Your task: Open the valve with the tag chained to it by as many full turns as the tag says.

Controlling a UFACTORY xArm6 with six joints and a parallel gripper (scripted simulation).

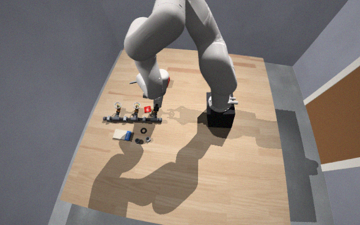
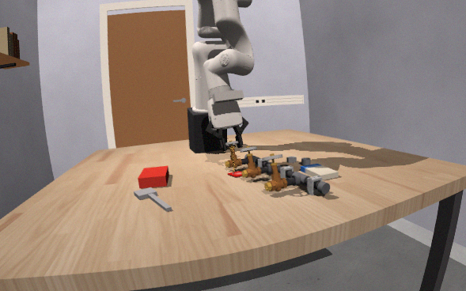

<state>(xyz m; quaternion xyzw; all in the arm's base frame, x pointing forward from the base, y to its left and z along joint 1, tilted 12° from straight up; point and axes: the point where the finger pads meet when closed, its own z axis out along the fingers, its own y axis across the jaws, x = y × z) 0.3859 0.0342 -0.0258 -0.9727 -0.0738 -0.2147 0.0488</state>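
Observation:
A grey pipe (image 1: 132, 119) carries three brass valves in a row; it also shows in the exterior view (image 2: 290, 175). The left valve (image 1: 117, 107) and the middle valve (image 1: 136, 107) stand free with their round handwheels up. A red tag (image 1: 147, 109) lies beside the right valve (image 1: 154, 114), and shows as a red sliver in the exterior view (image 2: 235, 173). My gripper (image 1: 156, 107) points down over the right valve and is open above its handwheel (image 2: 233, 143). The number on the tag is too small to read.
A beige and blue block (image 1: 122, 134), a black ring (image 1: 143, 132) and two small fittings (image 1: 142, 140) lie in front of the pipe. A red box (image 2: 153, 176) and a grey hammer-like tool (image 2: 153, 198) lie behind it. The arm's black base (image 1: 220, 117) stands to the right.

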